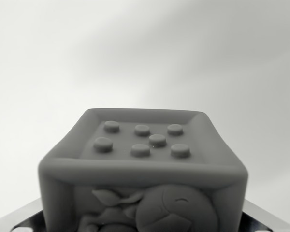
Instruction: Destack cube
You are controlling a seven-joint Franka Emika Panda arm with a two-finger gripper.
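Fingers point(24, 218) are showing only as pale, shiny metal slivers at the bottom corners of the wrist view, one at the wrist view's left and one at the wrist view's right, just beside the lower sides of the cube point(142, 174). Whether they are pressing on the cube or standing clear of it cannot be told, since the contact points are lying below the picture's edge and the tips are being cut off.

The cube is filling the lower middle of the wrist view, very close to the camera and slightly soft in focus. It is a grey block with rounded edges and corners. Its top face is facing upward and a little toward the camera, sunk inside a raised rim, and it is carrying seven small round studs point(157, 140): three in the far row, three in the near row, and one between the rows, toward the wrist view's right. The front face is showing a raised relief design with leaf-like shapes on the wrist view's left and a large round shape beside them, running off the bottom edge.

Behind the cube, a plain pale tabletop point(145, 53) is stretching away, blurred, with soft grey shading crossing it diagonally.
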